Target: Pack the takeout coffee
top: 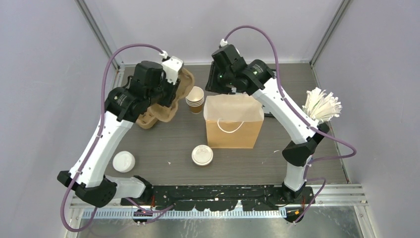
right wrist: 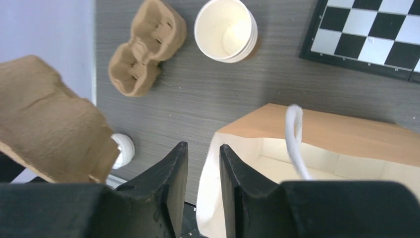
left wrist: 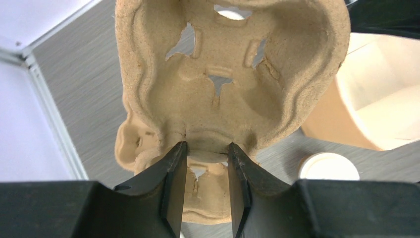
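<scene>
- The left gripper (left wrist: 207,148) has its jaws clamped on the middle of a pulp cup carrier (left wrist: 277,89), between its cup wells, held up near the far-left corner of the desk (top: 173,144).
- The right gripper (right wrist: 204,148) sits at the far rim of the brown paper bag (top: 247,136). Its jaws stand narrowly apart, and I cannot tell whether they pinch the paper.
- White cup lids lie toward the desk's near edge, just beside the bag.
- Likely step: readying bag and carrier. Next, the left gripper must bring the carrier to the bag and put it in.
</scene>
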Robot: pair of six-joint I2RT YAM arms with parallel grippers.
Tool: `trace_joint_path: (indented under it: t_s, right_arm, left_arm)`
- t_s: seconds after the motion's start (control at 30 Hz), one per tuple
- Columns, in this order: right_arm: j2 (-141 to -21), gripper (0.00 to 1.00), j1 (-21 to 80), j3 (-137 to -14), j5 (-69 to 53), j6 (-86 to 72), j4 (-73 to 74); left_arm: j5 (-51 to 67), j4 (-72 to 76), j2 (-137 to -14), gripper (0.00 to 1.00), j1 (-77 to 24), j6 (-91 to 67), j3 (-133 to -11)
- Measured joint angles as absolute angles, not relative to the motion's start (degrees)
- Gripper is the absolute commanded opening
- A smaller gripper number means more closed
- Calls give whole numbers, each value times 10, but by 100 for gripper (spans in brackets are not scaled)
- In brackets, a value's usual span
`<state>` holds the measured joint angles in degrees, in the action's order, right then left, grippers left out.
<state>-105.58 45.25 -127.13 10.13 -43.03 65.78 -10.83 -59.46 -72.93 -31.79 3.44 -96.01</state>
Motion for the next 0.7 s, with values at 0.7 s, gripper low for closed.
trace_joint_path:
  t_s: [0.7]
  right_arm:
    - [-600,74,452,-1004,146,-366,531]
  left_arm:
    - [115,-602,-889,23,-446,109,-1203]
